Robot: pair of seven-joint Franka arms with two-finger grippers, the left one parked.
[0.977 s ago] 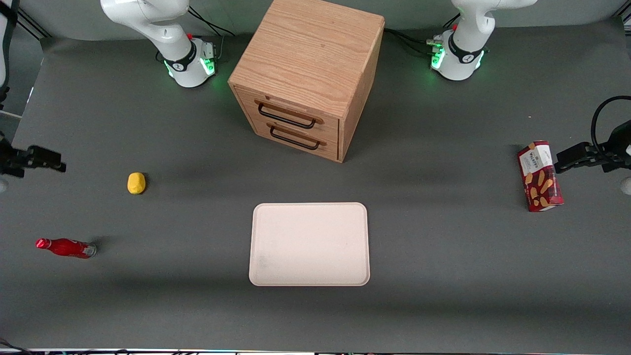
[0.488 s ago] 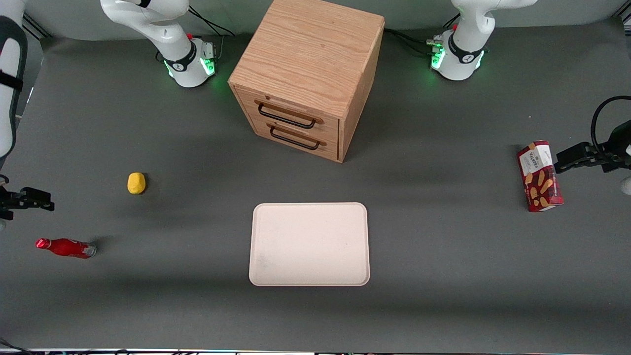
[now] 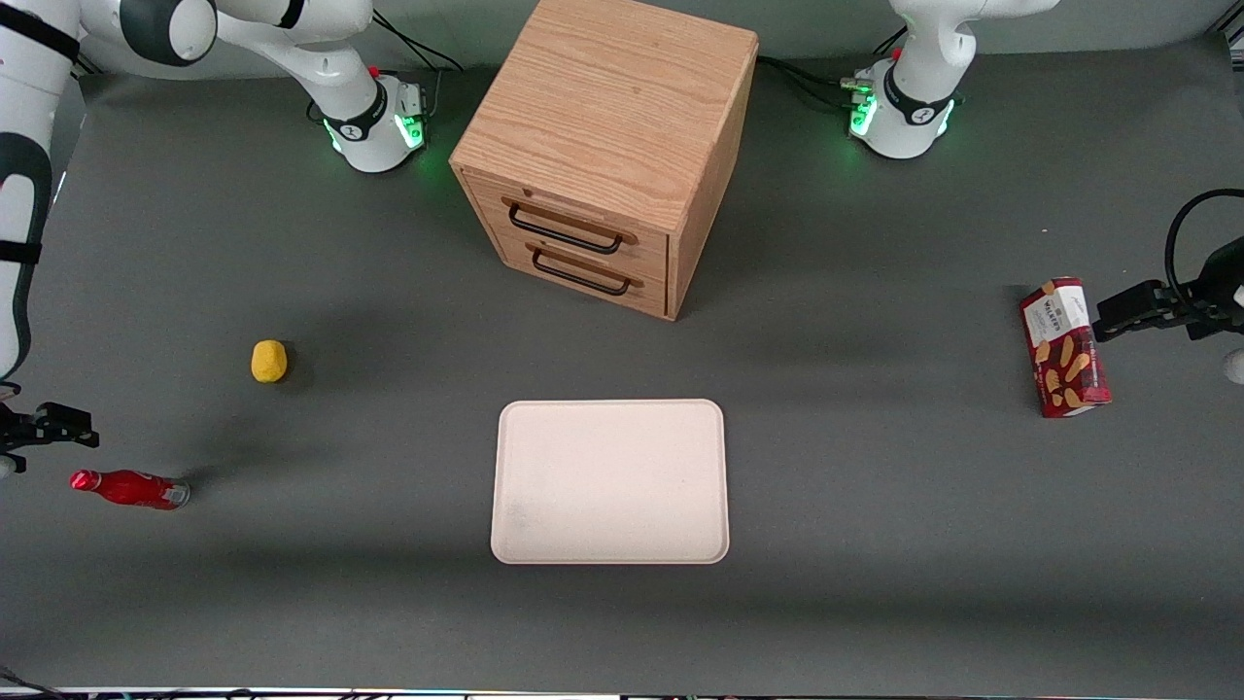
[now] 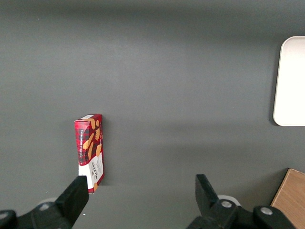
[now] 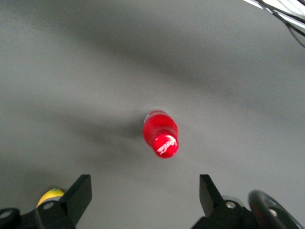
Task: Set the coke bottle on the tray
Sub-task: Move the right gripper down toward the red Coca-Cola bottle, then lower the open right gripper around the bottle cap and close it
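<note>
Your coke bottle [image 3: 129, 488] is standing upright on the dark grey table [image 3: 875, 544] toward the working arm's end, seen cap-first in the right wrist view [image 5: 161, 133], well apart from the tray [image 3: 610, 481]. The tray is sitting flat mid-table, nearer the front camera than the wooden drawer cabinet [image 3: 607, 146], and nothing is resting on it.

Your gripper [image 3: 49, 427] is hanging just beside the bottle, slightly farther from the front camera and above it, not touching. The jaws are standing released, spread wide; in the right wrist view the fingers [image 5: 78, 193] are flanking the table with the bottle between and ahead of them, gripping nothing.

A small yellow object [image 3: 269, 361] is lying farther from the front camera than the bottle, between it and the cabinet. A red snack box [image 3: 1065, 347] is lying toward the parked arm's end of the table
</note>
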